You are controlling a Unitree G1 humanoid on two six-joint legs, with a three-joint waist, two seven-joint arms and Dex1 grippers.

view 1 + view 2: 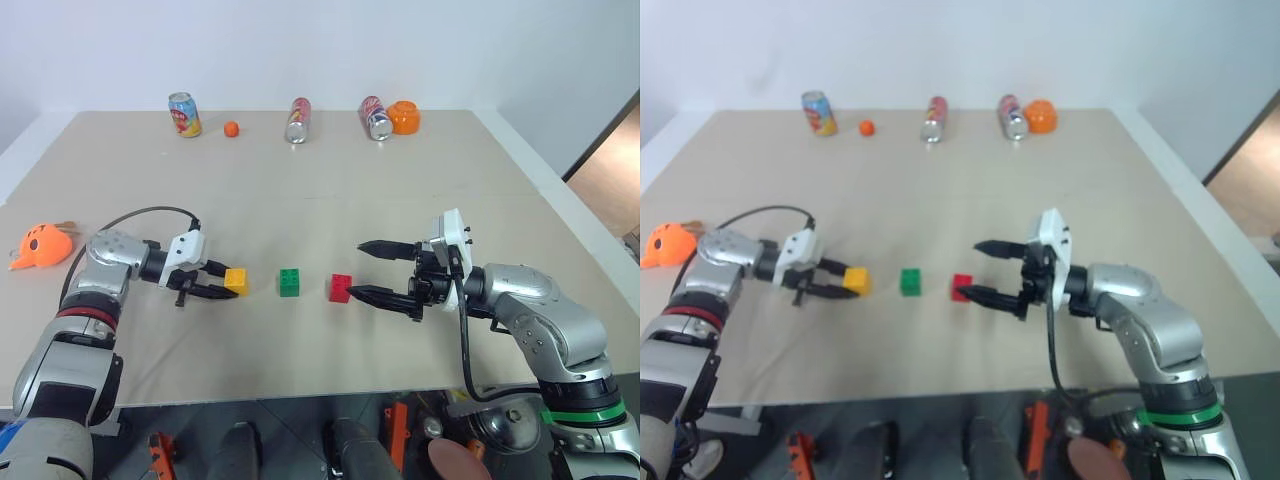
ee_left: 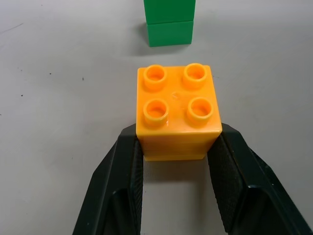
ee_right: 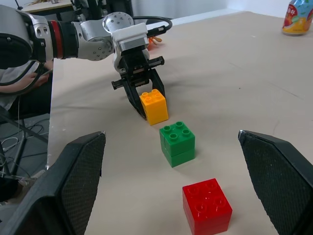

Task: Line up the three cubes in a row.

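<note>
left gripper (image 1: 212, 283) seemingly pinches yellow cube (image 1: 236, 281); right gripper (image 1: 378, 271) gapes level.

Beige table (image 1: 330, 190): three cubes (image 1: 289, 282), three cans (image 1: 298, 120), ball (image 1: 231, 129), plush toy (image 1: 40, 244)

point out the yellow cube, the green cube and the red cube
yellow cube (image 2: 177, 106), left wrist view, on its studded top, between the left gripper's fingers
green cube (image 3: 177, 142), right wrist view, on its front side face
red cube (image 3: 207, 206), right wrist view, near its top front edge
</note>
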